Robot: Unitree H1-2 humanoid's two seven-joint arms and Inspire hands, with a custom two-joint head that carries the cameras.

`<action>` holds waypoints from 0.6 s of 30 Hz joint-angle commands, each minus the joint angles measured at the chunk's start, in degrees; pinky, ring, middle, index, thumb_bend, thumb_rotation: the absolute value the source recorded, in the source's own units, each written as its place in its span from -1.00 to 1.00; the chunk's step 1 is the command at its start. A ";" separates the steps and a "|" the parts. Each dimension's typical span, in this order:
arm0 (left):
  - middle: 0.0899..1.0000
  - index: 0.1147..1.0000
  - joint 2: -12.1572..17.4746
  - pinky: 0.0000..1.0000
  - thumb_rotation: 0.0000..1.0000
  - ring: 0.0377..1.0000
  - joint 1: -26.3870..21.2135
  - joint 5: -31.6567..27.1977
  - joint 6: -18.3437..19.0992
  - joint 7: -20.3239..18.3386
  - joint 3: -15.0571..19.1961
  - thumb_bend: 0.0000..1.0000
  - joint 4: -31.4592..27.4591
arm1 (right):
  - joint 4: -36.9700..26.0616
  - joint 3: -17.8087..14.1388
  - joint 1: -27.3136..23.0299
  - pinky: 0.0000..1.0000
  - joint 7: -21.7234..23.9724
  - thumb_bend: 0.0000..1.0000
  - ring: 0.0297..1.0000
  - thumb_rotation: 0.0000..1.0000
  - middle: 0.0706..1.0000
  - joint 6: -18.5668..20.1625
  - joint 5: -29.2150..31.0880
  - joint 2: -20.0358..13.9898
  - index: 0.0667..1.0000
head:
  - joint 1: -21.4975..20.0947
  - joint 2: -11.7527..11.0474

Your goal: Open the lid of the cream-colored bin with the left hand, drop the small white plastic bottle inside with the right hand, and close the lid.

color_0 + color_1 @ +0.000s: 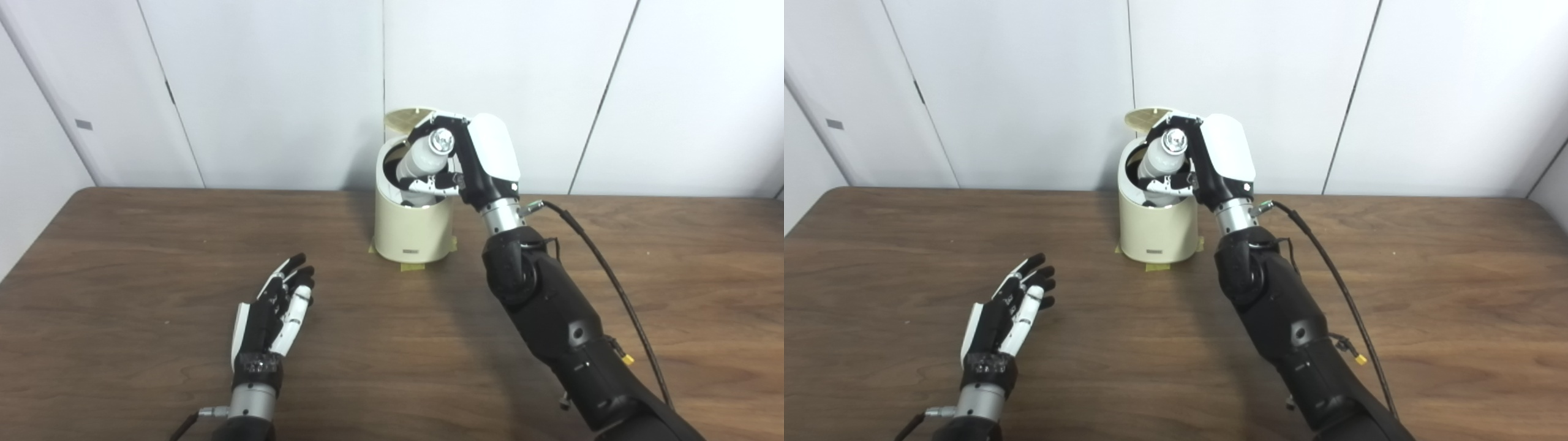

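Bottle, small, white, judged light, stiff and smooth; best held round the body, as now: clasped by the right hand, tilted neck-up over the open bin, lid raised behind. Left hand is held apart above the table, fingers spread, empty.

Left hand low, fingers apart, empty. Right hand raised, arm extended, fingers clamped around load.
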 commanded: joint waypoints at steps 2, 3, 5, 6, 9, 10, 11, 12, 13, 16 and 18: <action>0.62 0.76 -0.59 0.55 0.22 0.62 -0.48 -0.13 -2.26 0.22 -0.21 -0.19 -2.20 | -0.05 -0.29 -3.67 -0.30 -2.52 0.04 -0.22 -1.00 -0.07 -0.43 -0.80 0.17 -0.07 | 0.08 0.01; 0.61 0.76 -0.68 0.55 0.20 0.62 -0.48 -0.27 -2.44 0.28 -0.14 -0.18 -2.16 | 0.11 -0.38 -3.70 -0.30 -2.73 0.04 -0.23 -1.00 -0.07 -0.22 -0.85 0.29 -0.07 | 0.08 0.01; 0.61 0.76 -0.88 0.55 0.17 0.61 -0.44 -0.64 -2.88 0.39 0.02 -0.19 -2.04 | 0.65 -0.50 -3.81 -0.30 -3.26 0.04 -0.23 -1.00 -0.06 -0.21 -0.85 0.50 -0.07 | 0.08 0.01; 0.61 0.76 -0.98 0.55 0.16 0.61 -0.42 -0.85 -3.06 0.44 0.09 -0.19 -2.00 | 0.89 -0.61 -3.87 -0.30 -3.42 0.04 -0.23 -1.00 -0.06 -0.32 -0.64 0.63 -0.07 | 0.08 0.01; 0.61 0.77 -1.17 0.55 0.13 0.62 -0.33 -1.06 -3.45 0.55 0.08 -0.20 -2.08 | 0.85 -0.90 -3.85 -0.31 -3.43 0.04 -0.23 -1.00 -0.06 -0.15 -0.04 0.97 -0.06 | 0.29 0.09; 0.61 0.76 -1.27 0.55 0.12 0.61 -0.29 -0.99 -3.45 0.65 0.04 -0.20 -2.17 | 0.74 -1.01 -3.82 -0.31 -3.33 0.04 -0.23 -1.00 -0.06 0.01 0.09 1.05 -0.06 | 0.31 0.08; 0.61 0.76 -1.34 0.54 0.12 0.61 -0.27 -0.93 -3.45 0.73 0.03 -0.20 -2.23 | 0.66 -1.09 -3.81 -0.31 -3.20 0.04 -0.23 -1.00 -0.07 0.16 0.21 1.10 -0.06 | 0.31 0.08; 0.61 0.76 -1.38 0.54 0.11 0.61 -0.25 -0.93 -3.51 0.78 0.01 -0.20 -2.22 | 0.64 -1.13 -3.82 -0.32 -3.08 0.04 -0.23 -1.00 -0.07 0.33 0.25 1.11 -0.05 | 0.35 0.11; 0.61 0.76 -1.38 0.55 0.11 0.61 -0.25 -0.96 -3.66 0.78 0.01 -0.21 -2.17 | 0.69 -1.08 -3.86 -0.32 -3.17 0.04 -0.24 -1.00 -0.08 0.57 0.07 1.08 -0.03 | 0.35 0.11; 0.61 0.76 -1.50 0.55 0.10 0.61 -0.25 -0.95 -4.02 0.97 0.12 -0.20 -2.07 | 0.58 -1.00 -3.89 -0.33 -2.94 0.03 -0.26 -1.00 -0.10 1.33 -0.16 1.01 0.03 | 0.34 0.17; 0.61 0.76 -1.41 0.54 0.09 0.61 -0.23 -0.75 -4.19 1.03 0.11 -0.20 -1.97 | 0.32 -0.97 -3.82 -0.32 -2.54 0.03 -0.25 -1.00 -0.11 2.47 -0.32 1.03 0.04 | 0.34 0.17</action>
